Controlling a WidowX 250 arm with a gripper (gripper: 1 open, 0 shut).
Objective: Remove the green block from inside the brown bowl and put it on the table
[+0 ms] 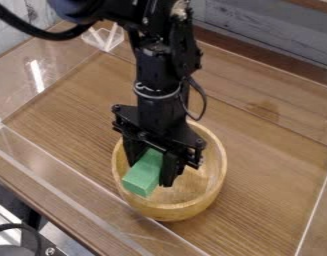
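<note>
Block (144, 171) of green is pinched by the gripper (154, 165), perhaps just over the bowl (193, 204). It must still be put on the table (265, 165).

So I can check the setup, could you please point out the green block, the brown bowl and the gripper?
Green block (143, 174): camera view, its broad face.
Brown bowl (217, 177): camera view, right rim.
Gripper (158, 158): camera view, between its fingertips.

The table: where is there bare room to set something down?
Bare wood shows on the table right of the bowl in the picture, and left of the gripper. It is crowded inside the bowl, where gripper and block are.
</note>
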